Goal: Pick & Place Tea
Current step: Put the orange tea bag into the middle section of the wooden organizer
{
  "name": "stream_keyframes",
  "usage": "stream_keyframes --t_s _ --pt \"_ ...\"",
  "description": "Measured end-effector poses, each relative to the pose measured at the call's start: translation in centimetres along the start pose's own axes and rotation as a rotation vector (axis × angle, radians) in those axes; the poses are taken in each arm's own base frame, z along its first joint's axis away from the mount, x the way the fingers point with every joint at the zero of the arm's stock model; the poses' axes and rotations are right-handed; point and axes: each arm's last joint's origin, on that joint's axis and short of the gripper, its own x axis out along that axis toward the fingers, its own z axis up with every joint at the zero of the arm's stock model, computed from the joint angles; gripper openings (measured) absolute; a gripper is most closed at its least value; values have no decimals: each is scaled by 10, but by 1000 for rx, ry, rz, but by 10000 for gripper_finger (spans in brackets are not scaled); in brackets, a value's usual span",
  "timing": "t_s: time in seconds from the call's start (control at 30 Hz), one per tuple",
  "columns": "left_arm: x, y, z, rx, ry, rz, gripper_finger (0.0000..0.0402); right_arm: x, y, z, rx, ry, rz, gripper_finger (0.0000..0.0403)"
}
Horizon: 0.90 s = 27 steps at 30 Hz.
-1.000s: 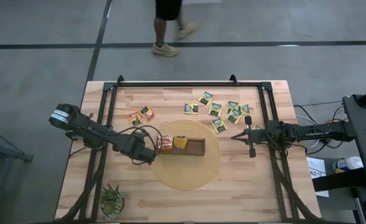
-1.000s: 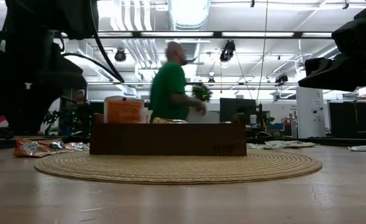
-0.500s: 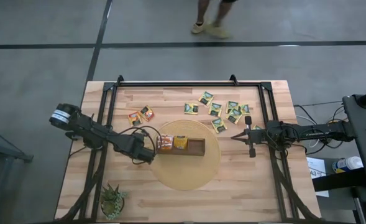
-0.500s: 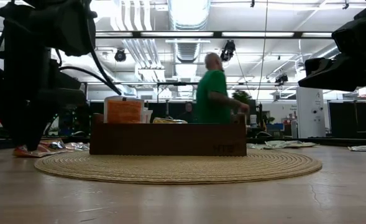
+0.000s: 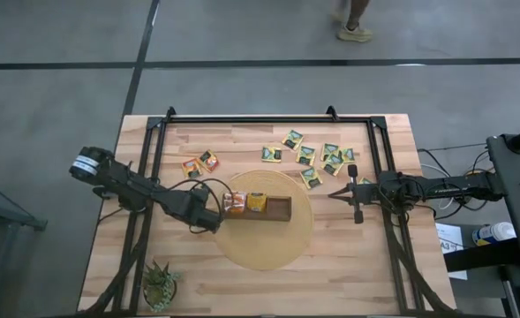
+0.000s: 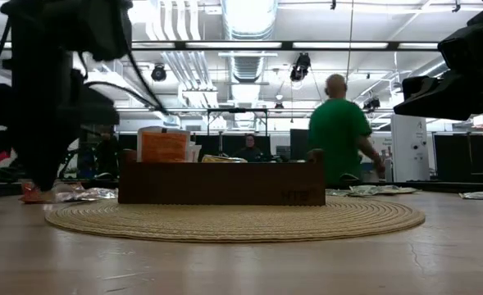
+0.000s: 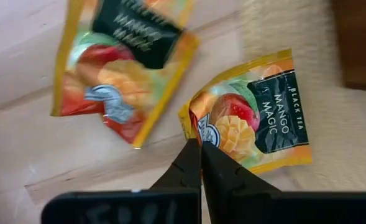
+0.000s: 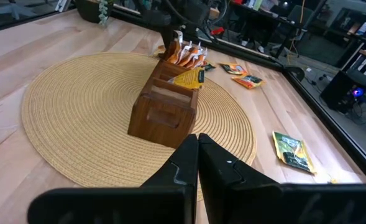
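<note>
The left gripper point(image 5: 217, 221) sits low at the left edge of the round woven mat point(image 5: 264, 252), just beside the left end of the long wooden box point(image 5: 282, 208). In the left wrist view its jaws are pressed together, and their tips meet the edge of an orange mango tea sachet point(image 7: 251, 118) that lies partly on the mat; whether the sachet is pinched between them cannot be told. A 2nd orange sachet point(image 7: 120, 68) lies just beside it on the bare tabletop point(image 5: 242, 141).

The box stands on the mat near the middle of the tabletop. Its left compartments hold upright orange sachets point(image 5: 234, 204) and a yellow sachet point(image 5: 256, 202); the right part of the box shows only dark wood.

2 more orange sachets point(image 5: 199, 164) lie together on the tabletop toward the far-left part, well apart from the box. A loose cluster of green-and-yellow sachets point(image 5: 317, 157) spreads across the far-right part of the tabletop, some touching one another.

The right gripper point(image 5: 334, 195) hangs near the right edge of the mat, pointing toward the box, its jaws together on nothing.

A small green plant point(image 5: 161, 284) stands at the near-left corner of the tabletop. Beyond the tabletop, a person in a green shirt point(image 6: 341, 135) stands in the room.
</note>
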Motion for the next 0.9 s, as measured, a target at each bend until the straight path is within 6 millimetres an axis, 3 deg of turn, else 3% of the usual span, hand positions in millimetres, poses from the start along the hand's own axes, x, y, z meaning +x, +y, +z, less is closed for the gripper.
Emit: stream_keyframes --t_s 0.37,0.6,0.83,0.9 --pt "-63 -9 6 23 -139 115 0 0 0 0 0 0 0 9" --pt "-103 -32 11 23 -464 -85 0 0 0 0 0 0 0 9" --pt "-111 -62 17 427 -613 -224 0 0 0 0 0 0 0 9" --pt "-111 -67 24 466 -654 -226 0 0 0 0 0 -1 -1 9"
